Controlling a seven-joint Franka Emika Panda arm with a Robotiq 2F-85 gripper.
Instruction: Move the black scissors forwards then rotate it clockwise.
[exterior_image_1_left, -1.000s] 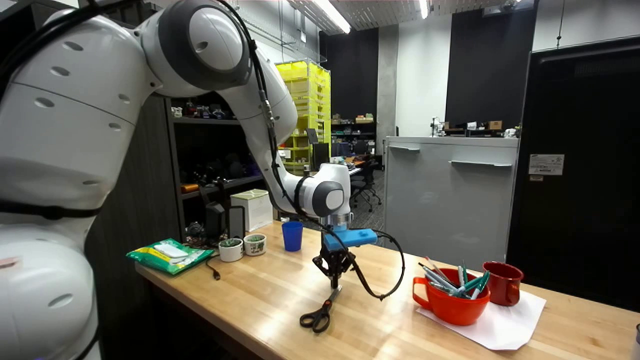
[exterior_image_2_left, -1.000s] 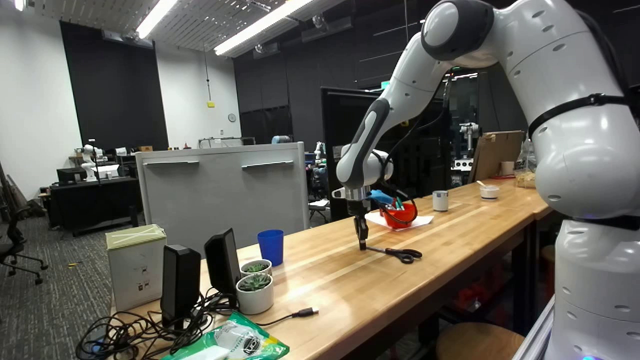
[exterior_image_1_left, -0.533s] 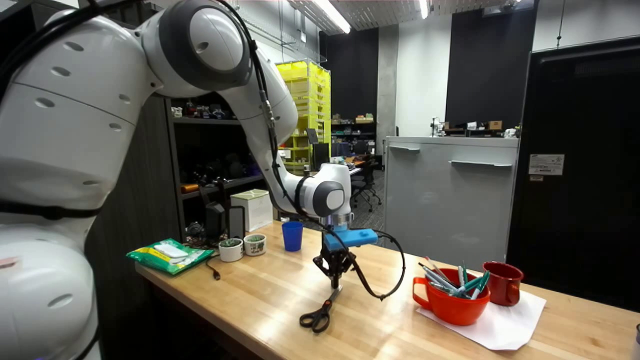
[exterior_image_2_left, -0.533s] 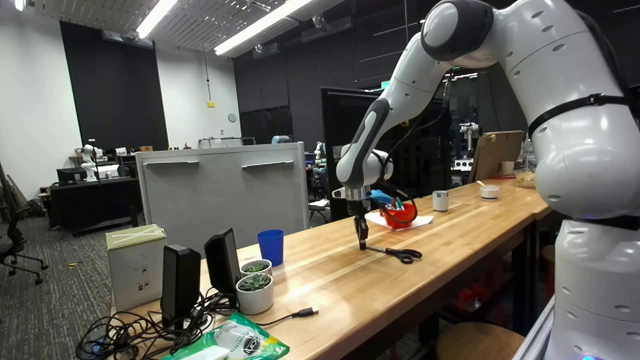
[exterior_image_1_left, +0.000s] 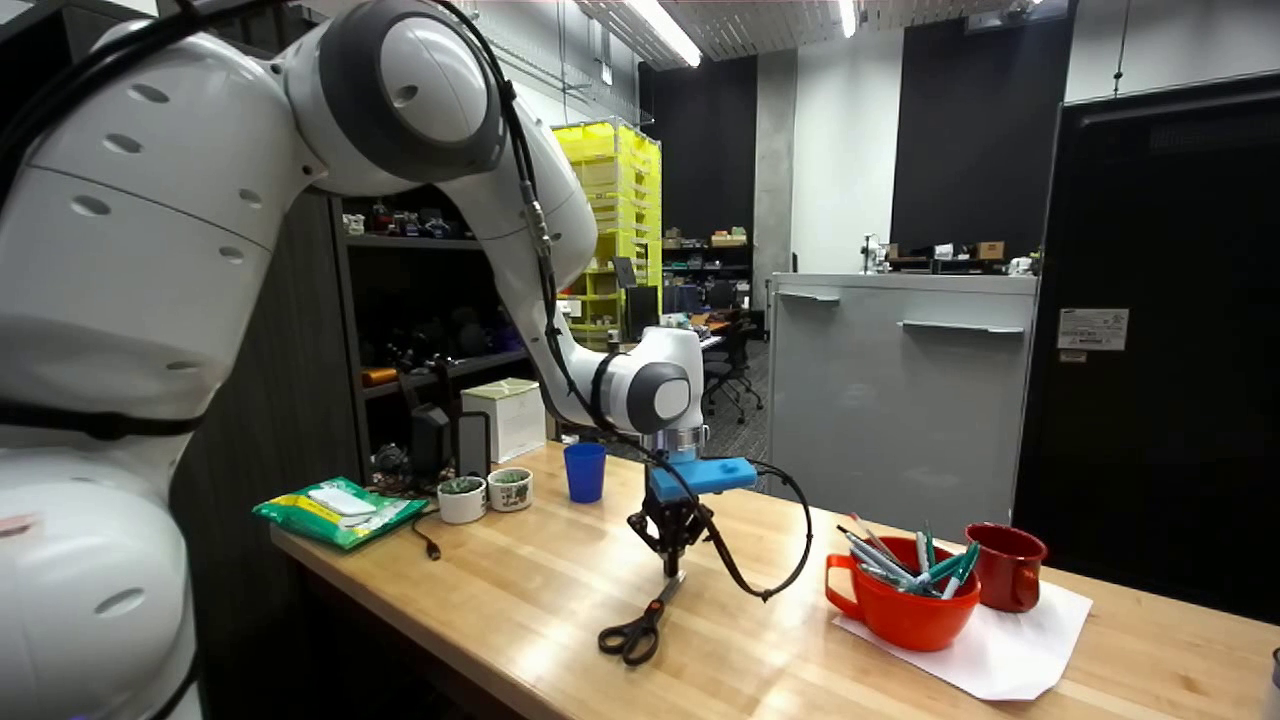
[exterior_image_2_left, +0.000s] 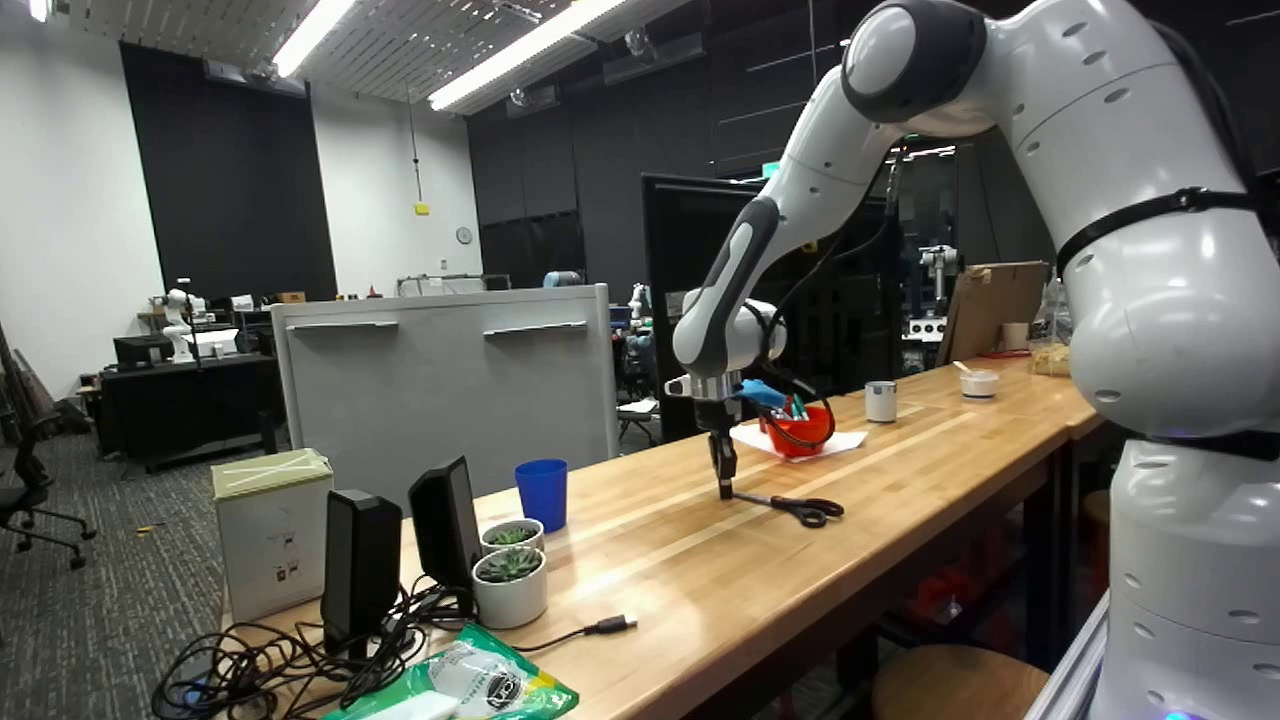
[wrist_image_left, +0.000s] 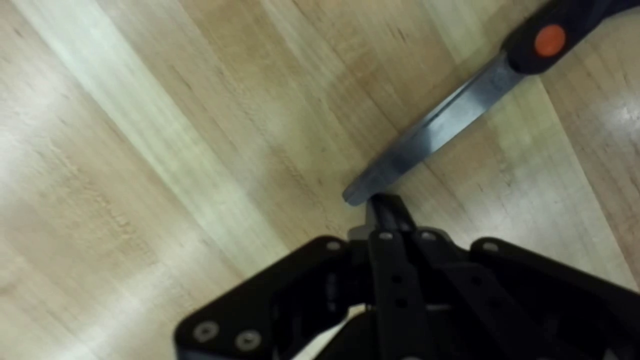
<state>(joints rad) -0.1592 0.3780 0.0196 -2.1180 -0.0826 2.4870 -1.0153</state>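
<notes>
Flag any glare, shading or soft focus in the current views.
Wrist view: glare patches on the pale striped wooden tabletop; the black-handled scissors with grey metal blades darken towards the tip, shadow or reflection unclear; the black jointed gripper looks slightly soft. Both exterior views: long white ceiling lights burn out, tabletop shows glare.

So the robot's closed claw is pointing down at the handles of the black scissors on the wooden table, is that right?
Not the handles: the closed gripper points down at the blades, near their tip. The wrist view shows this. The black scissors are indeed on the wooden table.
</notes>
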